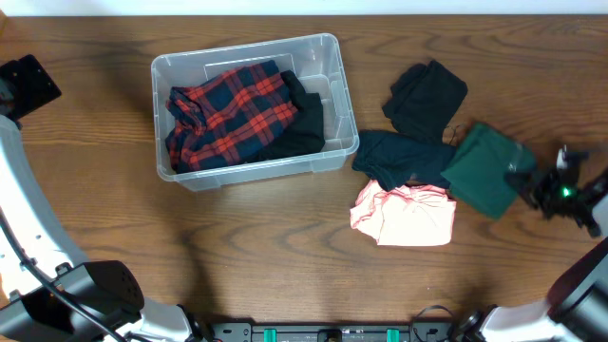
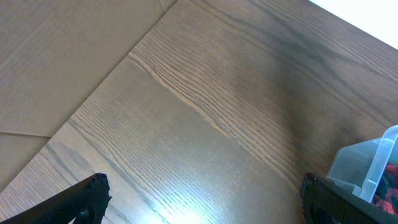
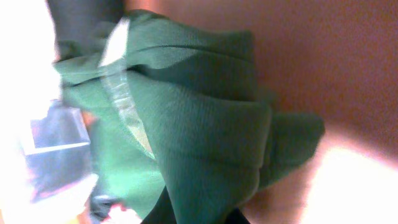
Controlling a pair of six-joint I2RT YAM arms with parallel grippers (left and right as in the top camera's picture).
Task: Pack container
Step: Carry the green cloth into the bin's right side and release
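The clear plastic container (image 1: 334,66) stands at the back left of the table. It holds a red and navy plaid garment (image 1: 228,112) and a black garment (image 1: 302,128). Its corner also shows in the left wrist view (image 2: 367,165). My right gripper (image 1: 528,186) is at the far right, shut on the edge of a green garment (image 1: 484,169). That green garment (image 3: 205,124) fills the right wrist view, pinched between the fingertips (image 3: 202,214). My left gripper (image 2: 208,198) is open and empty over bare table, left of the container.
To the right of the container lie a black garment (image 1: 427,95), a dark navy garment (image 1: 399,157) and a pink garment (image 1: 407,214), overlapping one another and the green one. The table is dark wood.
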